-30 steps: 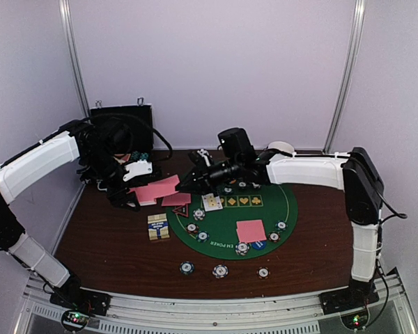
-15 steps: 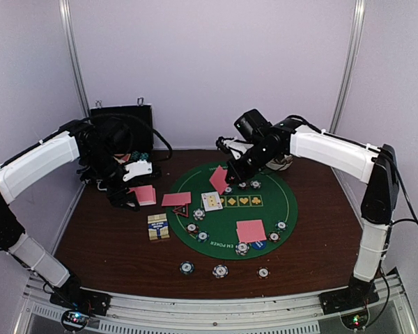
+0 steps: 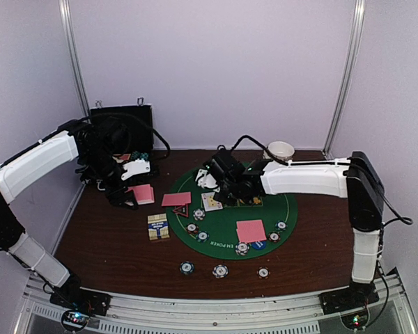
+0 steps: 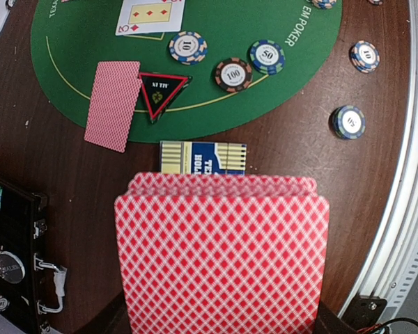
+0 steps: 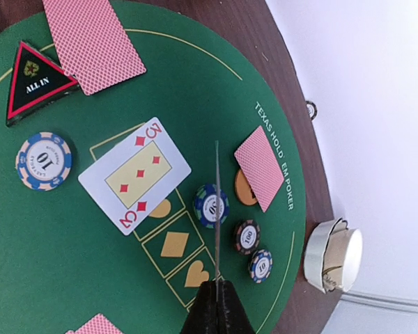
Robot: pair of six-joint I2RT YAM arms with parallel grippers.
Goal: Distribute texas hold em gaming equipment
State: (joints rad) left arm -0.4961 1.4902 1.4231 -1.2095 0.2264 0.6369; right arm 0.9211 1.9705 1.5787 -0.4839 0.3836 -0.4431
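At the left of the overhead frame, my left end effector (image 3: 134, 195) is clamped on the stack of pink-backed playing cards (image 4: 223, 257). Mid-frame, my right end effector (image 5: 217, 289) pinches a single thin card (image 5: 217, 167) edge-on above the round green felt mat (image 5: 195, 83). I judge I'm mid-deal. Next, lay it flat on a free printed box, clear of the stripe-edged poker chips (image 5: 247, 236).

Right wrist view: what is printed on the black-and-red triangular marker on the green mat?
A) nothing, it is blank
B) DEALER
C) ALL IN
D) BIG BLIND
C: the triangular marker carries the words ALL IN in white under a small crest. It lies on the green mat beside a face-down pink-backed card.
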